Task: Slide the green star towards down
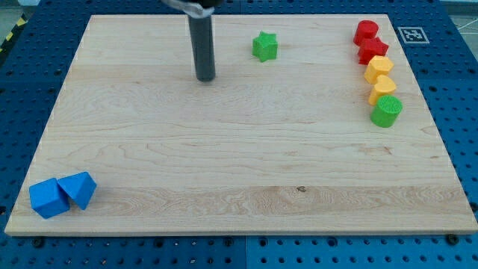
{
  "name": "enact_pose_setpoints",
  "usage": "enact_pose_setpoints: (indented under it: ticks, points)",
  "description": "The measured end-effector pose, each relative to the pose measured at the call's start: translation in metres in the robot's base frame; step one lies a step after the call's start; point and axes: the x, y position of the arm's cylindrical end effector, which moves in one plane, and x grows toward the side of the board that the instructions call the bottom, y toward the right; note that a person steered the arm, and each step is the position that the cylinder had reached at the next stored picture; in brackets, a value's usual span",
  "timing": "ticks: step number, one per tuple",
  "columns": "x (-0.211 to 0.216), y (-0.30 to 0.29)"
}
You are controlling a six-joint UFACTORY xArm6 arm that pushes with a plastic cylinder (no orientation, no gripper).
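One board (224, 164), mostly bare, so the star (264, 46) at upper middle has a clear lane down the frame. My tip (206, 78), a plain rod with no jaws to open or close, sits left of the star and slightly lower, well apart. I'd loop above the star, centre up, then push straight down.

My tip (206, 78) rests on the wooden board (239, 164), to the view's left of the green star (264, 46), apart from it.
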Motion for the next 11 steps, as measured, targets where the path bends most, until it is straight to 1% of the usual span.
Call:
enact_pose_setpoints:
  ticks: [1,2,3,4,5,6,7,9,10,11]
  points:
    - [-0.081,-0.003]
    - [-0.142,0.03]
    - [-0.145,0.073]
    - [-0.144,0.073]
    - [-0.117,0.073]
    - [-0.075,0.081]
    - [-0.074,0.107]
    - [-0.073,0.114]
    - [-0.049,0.116]
    - [-0.014,0.116]
